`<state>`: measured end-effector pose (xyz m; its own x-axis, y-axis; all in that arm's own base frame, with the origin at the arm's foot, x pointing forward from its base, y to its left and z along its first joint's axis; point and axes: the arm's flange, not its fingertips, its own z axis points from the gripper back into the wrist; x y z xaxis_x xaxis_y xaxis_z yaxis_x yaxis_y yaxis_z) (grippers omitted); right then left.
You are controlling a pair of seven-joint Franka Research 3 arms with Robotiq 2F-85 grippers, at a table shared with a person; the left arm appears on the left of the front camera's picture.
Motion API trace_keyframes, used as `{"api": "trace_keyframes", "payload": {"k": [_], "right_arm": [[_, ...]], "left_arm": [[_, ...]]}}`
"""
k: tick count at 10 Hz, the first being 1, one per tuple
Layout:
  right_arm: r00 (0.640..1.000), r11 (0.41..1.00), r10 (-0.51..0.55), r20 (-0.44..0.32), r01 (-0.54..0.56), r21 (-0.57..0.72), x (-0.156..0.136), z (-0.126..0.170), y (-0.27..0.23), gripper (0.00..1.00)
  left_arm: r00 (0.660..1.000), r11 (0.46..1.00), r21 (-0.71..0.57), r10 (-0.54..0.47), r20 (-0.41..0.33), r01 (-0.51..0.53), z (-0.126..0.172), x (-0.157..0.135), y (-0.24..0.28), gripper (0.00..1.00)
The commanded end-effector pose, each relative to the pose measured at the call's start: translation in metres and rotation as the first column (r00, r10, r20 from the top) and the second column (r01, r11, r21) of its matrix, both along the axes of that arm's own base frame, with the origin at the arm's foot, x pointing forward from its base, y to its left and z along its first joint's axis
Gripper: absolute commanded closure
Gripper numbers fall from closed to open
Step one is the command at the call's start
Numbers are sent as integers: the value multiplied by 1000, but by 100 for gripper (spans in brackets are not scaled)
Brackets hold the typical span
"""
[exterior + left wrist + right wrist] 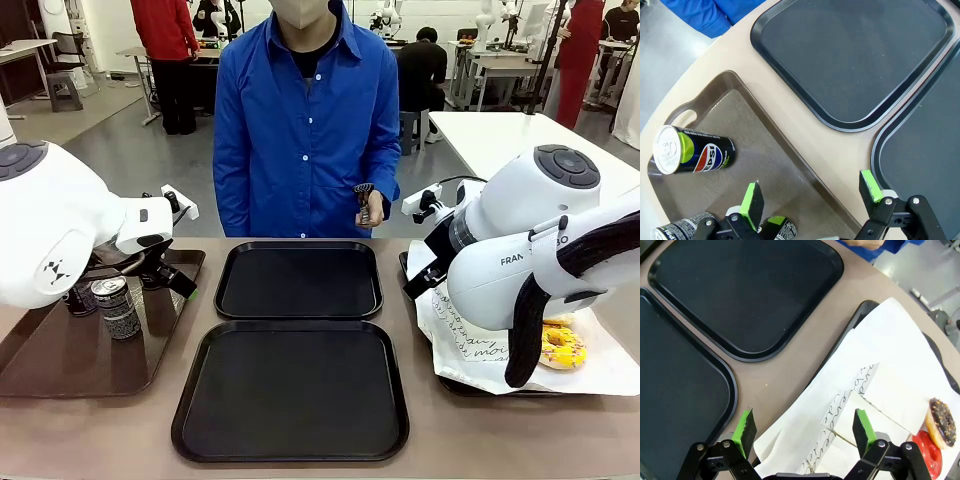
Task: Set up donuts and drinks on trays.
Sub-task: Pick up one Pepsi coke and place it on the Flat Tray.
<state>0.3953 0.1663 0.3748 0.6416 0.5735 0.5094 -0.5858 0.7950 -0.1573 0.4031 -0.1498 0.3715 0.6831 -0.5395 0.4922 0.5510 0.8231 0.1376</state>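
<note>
While cans [118, 306] sit on the brown tray [55, 375], donuts [943, 422] lie on paper [900, 365].

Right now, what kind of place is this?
Probably a robotics lab, not a café: white robot arms flank a table with black trays, and behind the person stand plain work tables on a bare grey floor.
</note>
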Motion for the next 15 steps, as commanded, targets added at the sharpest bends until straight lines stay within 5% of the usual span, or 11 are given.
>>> {"api": "trace_keyframes", "payload": {"k": [1,4,6,7,10,11,13,14,15], "right_arm": [[1000,1000,0,0,0,0,0,0,0,0],[1000,1000,0,0,0,0,0,0,0,0],[999,1000,8,49,-7,-25,-61,23,-28,0],[999,999,41,-16,-41,16,-94,32,-47,0],[960,999,-4,-279,-8,-39,-175,43,-98,0],[951,997,-13,-310,-10,-71,-191,41,-105,0],[959,990,-73,-274,36,-137,-176,36,-118,0],[949,998,-40,-314,20,-66,-98,114,-71,0],[949,998,-40,-314,20,-66,-98,114,-71,0]], "left_arm": [[1000,1000,0,0,0,0,0,0,0,0],[1000,1000,0,0,0,0,0,0,0,0],[998,999,23,-28,58,27,39,-51,29,0],[998,999,1,-52,46,52,49,-75,54,0],[972,992,-7,-122,-199,123,40,-119,101,0],[963,989,-4,-142,-227,145,35,-134,101,0],[972,991,19,-128,-198,135,31,-157,98,0],[963,992,0,-123,-241,127,87,-55,86,0],[963,992,0,-123,-241,127,87,-55,86,0]]}}
